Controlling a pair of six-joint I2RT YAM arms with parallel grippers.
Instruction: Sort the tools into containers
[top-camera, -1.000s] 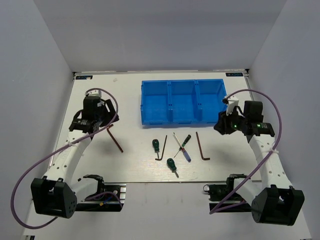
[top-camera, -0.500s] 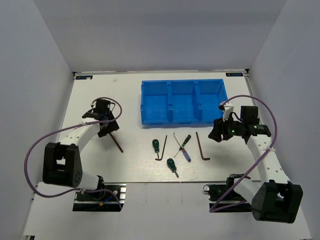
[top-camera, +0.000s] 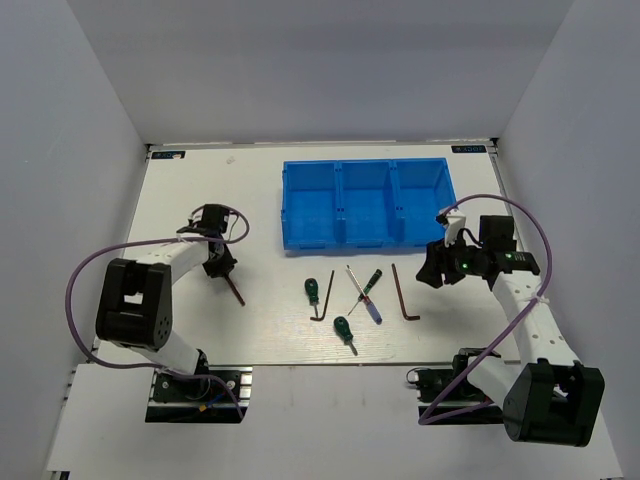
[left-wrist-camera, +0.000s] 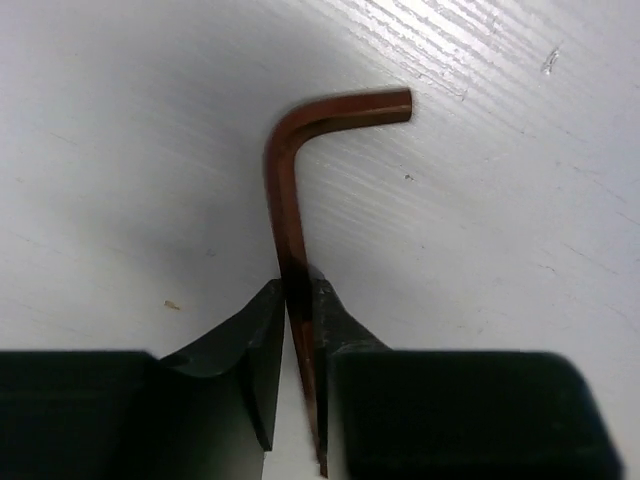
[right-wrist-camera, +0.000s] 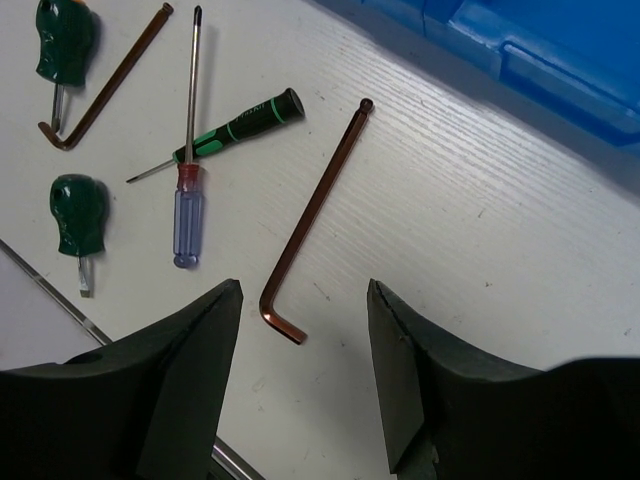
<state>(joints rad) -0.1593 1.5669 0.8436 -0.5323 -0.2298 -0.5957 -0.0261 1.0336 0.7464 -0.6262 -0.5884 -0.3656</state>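
My left gripper (left-wrist-camera: 298, 300) is shut on the shaft of a dark L-shaped hex key (left-wrist-camera: 285, 190) that lies on the white table; its bent end points away from me. From above, this gripper (top-camera: 216, 263) sits at the upper end of that hex key (top-camera: 236, 289). My right gripper (right-wrist-camera: 303, 290) stands open above a second hex key (right-wrist-camera: 318, 205), apart from it. In the top view the right gripper (top-camera: 431, 270) hangs just right of this key (top-camera: 404, 296). The blue tray (top-camera: 285, 205) of three containers stands at the back.
Mid-table lie two green stubby screwdrivers (top-camera: 312, 290) (top-camera: 343, 328), a third hex key (top-camera: 326, 300), and two crossed slim screwdrivers, one blue-handled (top-camera: 371, 307), one black and green (top-camera: 368, 285). The tray's edge (right-wrist-camera: 520, 40) shows at the right wrist view's top.
My left arm came down onto the hex key and its jaws closed on the shaft. My right gripper opened and shifted slightly down and left, toward its hex key.
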